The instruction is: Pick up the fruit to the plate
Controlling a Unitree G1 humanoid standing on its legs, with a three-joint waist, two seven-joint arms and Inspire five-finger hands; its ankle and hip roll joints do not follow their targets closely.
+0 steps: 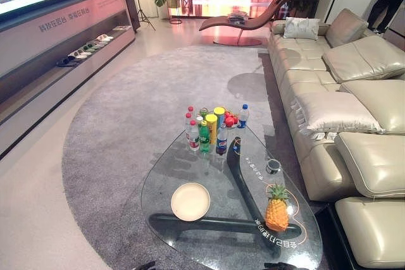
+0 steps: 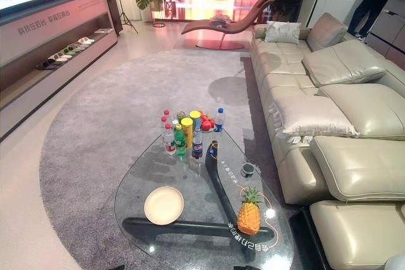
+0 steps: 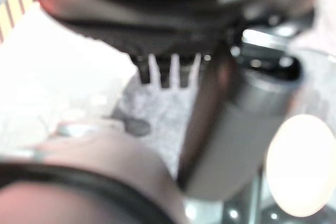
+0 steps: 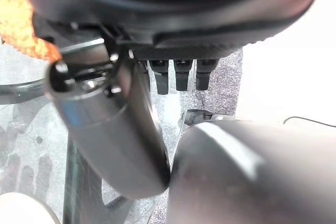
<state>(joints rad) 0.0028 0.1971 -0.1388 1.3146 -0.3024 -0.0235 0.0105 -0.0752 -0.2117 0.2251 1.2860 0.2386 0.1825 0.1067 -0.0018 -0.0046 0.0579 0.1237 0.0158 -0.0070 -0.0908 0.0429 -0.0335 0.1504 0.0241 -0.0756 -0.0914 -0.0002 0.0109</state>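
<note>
One pineapple [image 1: 277, 208] — beside right hand [image 4: 178, 51]

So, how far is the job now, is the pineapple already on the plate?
Not yet. Nothing looks done: the pineapple stands upright on the glass table, near its right edge, apart from the plate, which is bare. Nothing is in hand: the left hand and the right hand hang with fingers straight, holding nothing. Left to do: reach, grasp the pineapple, and set it on the plate.
</note>
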